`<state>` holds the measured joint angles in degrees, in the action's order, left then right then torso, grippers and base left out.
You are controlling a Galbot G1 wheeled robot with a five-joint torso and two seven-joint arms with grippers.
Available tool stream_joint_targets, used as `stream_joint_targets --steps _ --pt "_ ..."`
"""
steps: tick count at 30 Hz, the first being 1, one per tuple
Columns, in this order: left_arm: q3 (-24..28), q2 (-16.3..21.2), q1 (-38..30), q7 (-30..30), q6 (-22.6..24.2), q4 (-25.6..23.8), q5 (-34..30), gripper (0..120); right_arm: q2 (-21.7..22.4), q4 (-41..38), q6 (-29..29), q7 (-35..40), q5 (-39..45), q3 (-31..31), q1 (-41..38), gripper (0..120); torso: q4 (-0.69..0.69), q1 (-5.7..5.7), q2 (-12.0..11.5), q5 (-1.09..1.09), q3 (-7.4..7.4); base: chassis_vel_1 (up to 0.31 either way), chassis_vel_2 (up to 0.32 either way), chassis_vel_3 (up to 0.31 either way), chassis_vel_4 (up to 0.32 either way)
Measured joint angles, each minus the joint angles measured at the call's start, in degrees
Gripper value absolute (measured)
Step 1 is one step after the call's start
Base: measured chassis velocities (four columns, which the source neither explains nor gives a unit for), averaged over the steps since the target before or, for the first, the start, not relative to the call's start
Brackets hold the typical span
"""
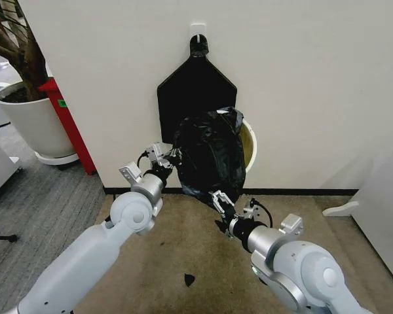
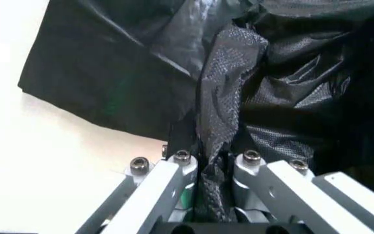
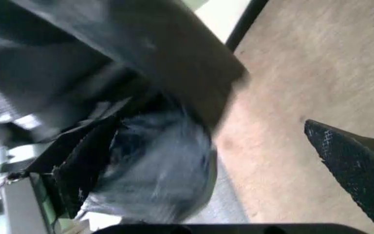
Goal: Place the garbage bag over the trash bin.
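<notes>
The crinkled black garbage bag (image 1: pixel 209 154) hangs draped over the white trash bin (image 1: pixel 249 141), which lies tilted against the wall with part of its rim showing at the bag's right. My left gripper (image 1: pixel 172 157) is at the bag's left edge. In the left wrist view it (image 2: pixel 214 165) is shut on a fold of the garbage bag (image 2: pixel 233 97). My right gripper (image 1: pixel 221 201) sits at the bag's lower edge. In the right wrist view one black fingertip (image 3: pixel 349 165) stands free over the carpet, wide apart from the blurred garbage bag (image 3: pixel 109 73).
A flat black bundle (image 1: pixel 195 88) hangs from a wall hook behind the bag. A white plant pot (image 1: pixel 26 121) and a red panel (image 1: pixel 69 124) stand at the left. A small black scrap (image 1: pixel 189 279) lies on the carpet. A white object (image 1: pixel 380 190) stands at the right.
</notes>
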<state>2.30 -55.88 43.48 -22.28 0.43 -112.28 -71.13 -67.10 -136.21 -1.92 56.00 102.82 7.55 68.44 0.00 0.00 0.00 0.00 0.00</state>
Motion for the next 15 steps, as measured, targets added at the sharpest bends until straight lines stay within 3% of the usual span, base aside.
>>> stream_joint_targets --steps 2,5,6,10,15 --pt "-0.2 0.0 -0.15 -0.55 0.12 -0.29 -0.91 4 -0.02 1.49 -1.43 -0.12 -3.83 -0.51 0.21 100 0.0 0.0 0.0 0.0 0.0 0.0 0.0 0.0 0.0" --pt "-0.9 -0.02 -0.3 -2.6 1.01 -0.94 -3.84 4 0.99 5.23 -5.13 -3.67 -18.24 -2.29 1.63 100 0.0 0.0 0.0 0.01 0.0 0.0 0.0 0.0 0.0" --pt "-0.9 -0.02 -0.3 -2.6 1.01 -0.94 -3.84 4 0.99 5.23 -5.13 -3.67 -18.24 -2.29 1.63 100 0.0 0.0 0.0 0.01 0.0 0.0 0.0 0.0 0.0" --pt "-1.63 0.09 -0.09 -5.46 2.0 -1.75 -7.85 4 2.95 11.63 -5.87 -13.57 -41.64 -4.03 3.75 100 -0.01 0.0 0.0 0.01 0.0 0.0 0.0 0.0 0.0" --pt "-1.99 0.49 0.25 -7.44 2.53 -2.62 -10.54 4 3.73 14.74 -4.99 -16.71 -49.47 -3.71 4.47 100 0.0 0.0 0.0 0.01 0.0 0.0 0.0 0.0 0.0"
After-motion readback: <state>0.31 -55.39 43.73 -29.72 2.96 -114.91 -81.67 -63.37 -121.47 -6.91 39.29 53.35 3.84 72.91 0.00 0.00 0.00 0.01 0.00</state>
